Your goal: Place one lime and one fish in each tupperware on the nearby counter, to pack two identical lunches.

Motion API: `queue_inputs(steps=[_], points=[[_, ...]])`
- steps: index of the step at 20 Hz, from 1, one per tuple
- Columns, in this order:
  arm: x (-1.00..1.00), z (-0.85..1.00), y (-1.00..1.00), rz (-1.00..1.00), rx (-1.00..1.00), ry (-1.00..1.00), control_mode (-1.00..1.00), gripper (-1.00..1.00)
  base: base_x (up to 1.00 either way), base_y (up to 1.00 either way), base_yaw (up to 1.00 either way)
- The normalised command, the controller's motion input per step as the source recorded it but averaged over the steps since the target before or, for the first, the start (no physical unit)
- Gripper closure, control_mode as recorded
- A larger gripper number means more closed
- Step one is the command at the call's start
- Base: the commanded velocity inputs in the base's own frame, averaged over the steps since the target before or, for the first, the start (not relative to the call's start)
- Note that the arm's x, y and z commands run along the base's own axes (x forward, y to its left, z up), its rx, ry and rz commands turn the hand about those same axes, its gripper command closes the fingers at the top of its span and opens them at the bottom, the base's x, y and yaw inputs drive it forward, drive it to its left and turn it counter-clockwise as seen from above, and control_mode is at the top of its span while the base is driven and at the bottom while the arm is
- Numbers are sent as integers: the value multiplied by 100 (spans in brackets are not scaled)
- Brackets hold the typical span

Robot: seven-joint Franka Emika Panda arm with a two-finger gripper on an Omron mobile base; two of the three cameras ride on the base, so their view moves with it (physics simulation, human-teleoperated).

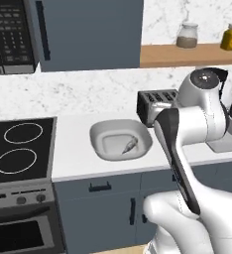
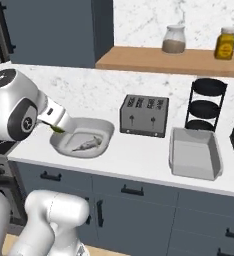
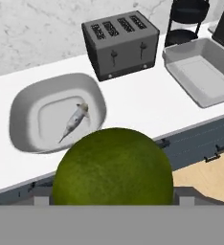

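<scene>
White kitchen surface point(image 2: 139, 155): hand point(image 2: 59, 128) grips round yellow-green lime point(image 3: 113, 167) just beside rounded whitish tupperware point(image 3: 23, 103) holding slender grey fish point(image 3: 74, 120). Releasing off-centre risks lime rolling out.

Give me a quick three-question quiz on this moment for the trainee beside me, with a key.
1. True or false: the lime sits held in the tool.
2. What already lies in the rounded tub left of the toaster in the hand view? A) a fish B) a lime C) nothing
3. Fill in: the squarer grey tub right of the toaster holds ____.

Key:
1. True: the lime sits right at the tool in the hand view, above the counter edge.
2. A: one fish lies alone in it.
3. Nothing.
</scene>
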Motion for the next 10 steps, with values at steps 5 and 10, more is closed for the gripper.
queue_inputs(steps=[5,10], points=[[36,-36,17,-11,11,0,-100,100,44,57,-19],[100,-100,4,-16,21,2,-100,100,0,0,0]])
